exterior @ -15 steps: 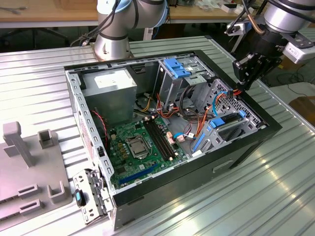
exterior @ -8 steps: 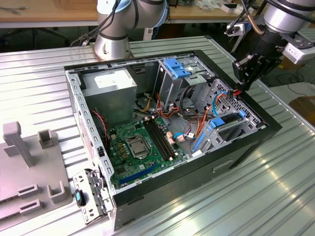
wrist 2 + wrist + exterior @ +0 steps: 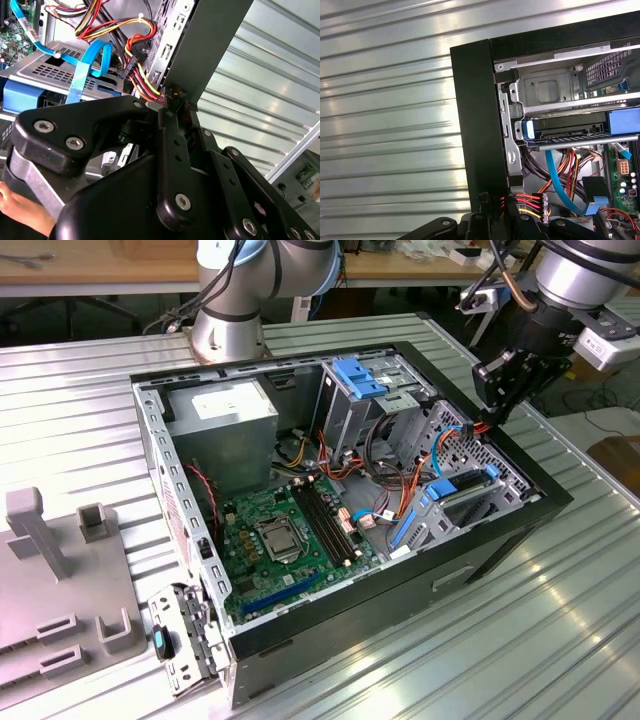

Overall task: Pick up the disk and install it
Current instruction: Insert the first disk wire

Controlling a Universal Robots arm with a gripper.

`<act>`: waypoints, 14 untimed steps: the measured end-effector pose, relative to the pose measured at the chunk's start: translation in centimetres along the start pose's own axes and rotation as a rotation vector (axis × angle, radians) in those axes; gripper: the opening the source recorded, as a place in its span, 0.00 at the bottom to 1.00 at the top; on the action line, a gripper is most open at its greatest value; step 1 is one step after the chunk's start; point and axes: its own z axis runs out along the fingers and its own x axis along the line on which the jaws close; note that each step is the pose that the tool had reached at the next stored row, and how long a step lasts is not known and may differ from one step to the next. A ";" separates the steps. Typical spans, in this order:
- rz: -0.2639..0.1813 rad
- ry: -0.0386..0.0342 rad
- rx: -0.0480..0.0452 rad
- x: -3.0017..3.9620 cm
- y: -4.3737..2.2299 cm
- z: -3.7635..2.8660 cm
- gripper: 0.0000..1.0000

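The disk [image 3: 463, 485] lies flat in the drive cage at the case's corner on the exterior view's right, dark grey with a bright blue carrier. Both wrist views show it too: the disk [image 3: 570, 129] under a metal rail, and the disk [image 3: 22, 92] below a perforated plate. My gripper [image 3: 492, 418] hangs over the case wall just beyond that cage. Its black fingers are part open around a red, orange and yellow power cable [image 3: 525, 202] at the case edge, as the gripper [image 3: 495, 205] and the gripper [image 3: 176, 97] show in both wrist views.
The open computer case [image 3: 500, 540] lies on a ribbed metal table [image 3: 560, 640]. A light-blue ribbed latch plate [image 3: 360, 375] stands at the back bays. Blue data cables [image 3: 95, 60] loop over the cage. A grey fixture [image 3: 60, 580] sits at the exterior view's left. A person's hand [image 3: 20, 210] is near the wrist.
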 end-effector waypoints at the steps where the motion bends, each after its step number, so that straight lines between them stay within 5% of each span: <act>1: 0.006 0.0003 -0.0007 0.07 -0.01 0.02 0.25; 14: 0.020 0.0007 -0.0025 0.19 -0.03 0.03 0.16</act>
